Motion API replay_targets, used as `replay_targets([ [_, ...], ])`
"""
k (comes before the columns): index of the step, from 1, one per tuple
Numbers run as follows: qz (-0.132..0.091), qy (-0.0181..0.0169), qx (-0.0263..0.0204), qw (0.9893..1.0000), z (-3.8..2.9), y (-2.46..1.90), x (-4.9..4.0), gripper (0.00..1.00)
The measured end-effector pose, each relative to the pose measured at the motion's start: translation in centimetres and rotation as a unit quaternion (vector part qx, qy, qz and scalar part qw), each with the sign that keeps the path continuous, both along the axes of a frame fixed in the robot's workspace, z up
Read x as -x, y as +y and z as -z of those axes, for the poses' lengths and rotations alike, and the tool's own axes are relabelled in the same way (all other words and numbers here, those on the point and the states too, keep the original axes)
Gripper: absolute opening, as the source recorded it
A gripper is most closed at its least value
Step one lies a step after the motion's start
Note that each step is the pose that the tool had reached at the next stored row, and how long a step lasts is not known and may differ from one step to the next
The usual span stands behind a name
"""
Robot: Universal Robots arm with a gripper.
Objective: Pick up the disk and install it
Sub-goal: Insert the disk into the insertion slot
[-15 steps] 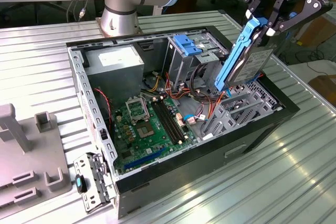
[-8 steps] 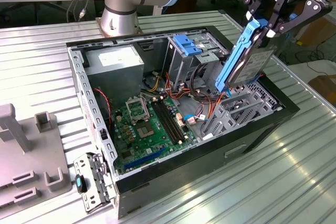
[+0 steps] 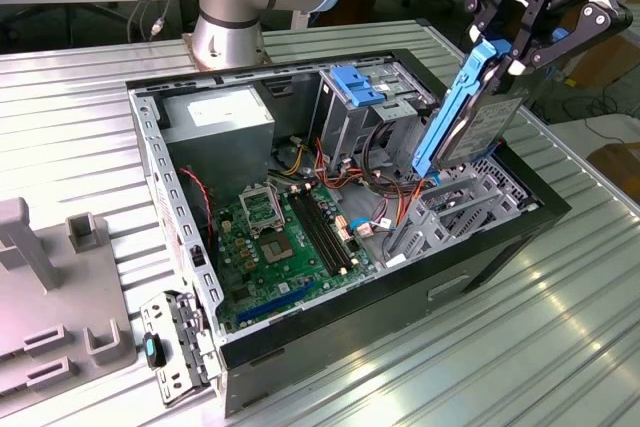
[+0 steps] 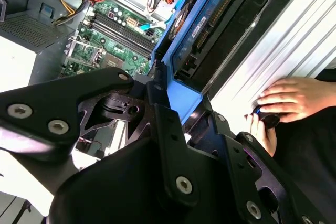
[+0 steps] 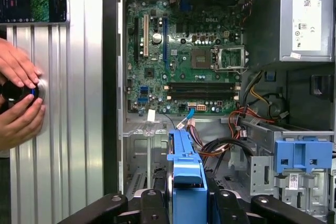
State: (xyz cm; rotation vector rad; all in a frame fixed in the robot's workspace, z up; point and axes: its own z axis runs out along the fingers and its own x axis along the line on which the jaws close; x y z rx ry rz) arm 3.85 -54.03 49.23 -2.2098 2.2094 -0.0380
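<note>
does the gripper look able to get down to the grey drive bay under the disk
Probably yes: the gripper holds the disk just above the grey drive bay, whose top looks open; the cables lie beside it.

A robotics lab: arm (image 3: 228, 32) bolted to a ribbed metal table (image 3: 80, 97) (opened computer case (image 3: 350, 312) atop).

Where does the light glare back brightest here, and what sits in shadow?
Exterior view: glare streaks the metal table. Second wrist view: table beside the hand washes out white; the gripper holding the disk looks near black. First wrist view: motherboard evenly lit.
</note>
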Motion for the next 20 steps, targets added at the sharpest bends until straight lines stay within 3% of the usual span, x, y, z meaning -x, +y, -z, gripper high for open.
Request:
replay_targets([
  [20, 0.000, -0.0016, 0.0000, 1.0000, 0.32, 0.00, -0.37, 0.37],
])
